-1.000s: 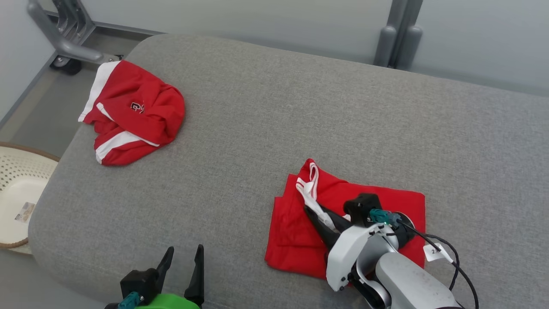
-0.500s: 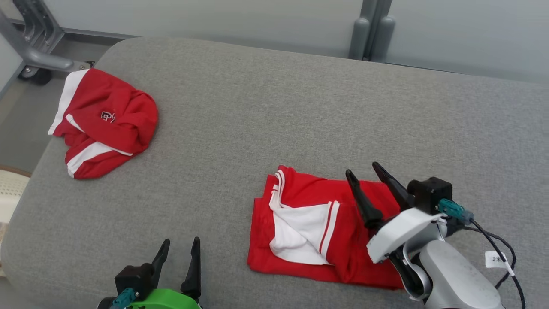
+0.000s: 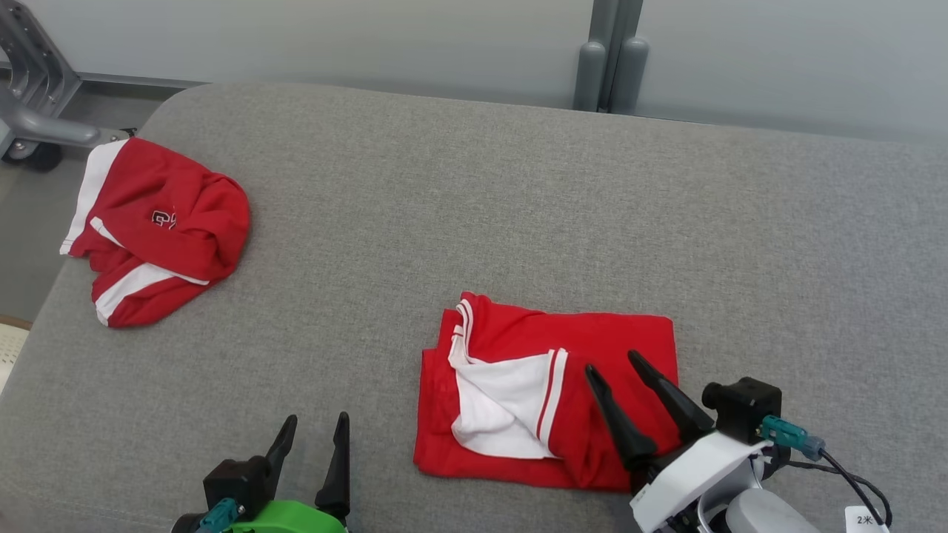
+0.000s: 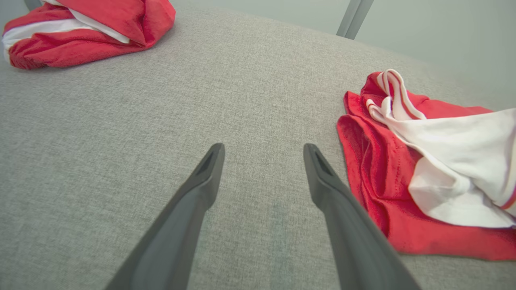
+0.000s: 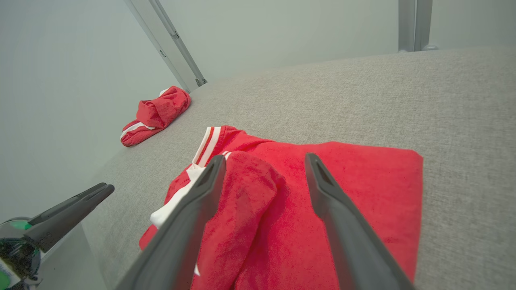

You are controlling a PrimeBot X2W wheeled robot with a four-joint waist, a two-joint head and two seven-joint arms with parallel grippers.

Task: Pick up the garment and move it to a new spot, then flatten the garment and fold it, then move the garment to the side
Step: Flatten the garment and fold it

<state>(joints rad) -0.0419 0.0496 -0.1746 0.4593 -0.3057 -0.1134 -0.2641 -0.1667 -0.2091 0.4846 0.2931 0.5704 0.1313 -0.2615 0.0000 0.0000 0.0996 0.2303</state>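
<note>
Where the right arm crosses the near right corner of the folded red garment with the white, stripe-edged panel (image 3: pixel 592 333), I lose that corner of the cloth behind the right gripper (image 3: pixel 612 362). Its two dark fingers stand spread and hold nothing; whether their tips touch the fabric I cannot tell. The garment lies near me, right of centre on the grey woven cushion (image 3: pixel 474 207). The left gripper (image 3: pixel 317 417) is parted too and empty, over bare cushion to the garment's left, its green body cut off by the near edge. Far left, a crumpled red and white garment (image 3: pixel 155 229) carries a dark crest (image 3: pixel 164 218) whose letters a fold half hides; I cannot read them. A white tag (image 3: pixel 863 520) on the right arm's cable reads "2米".
</note>
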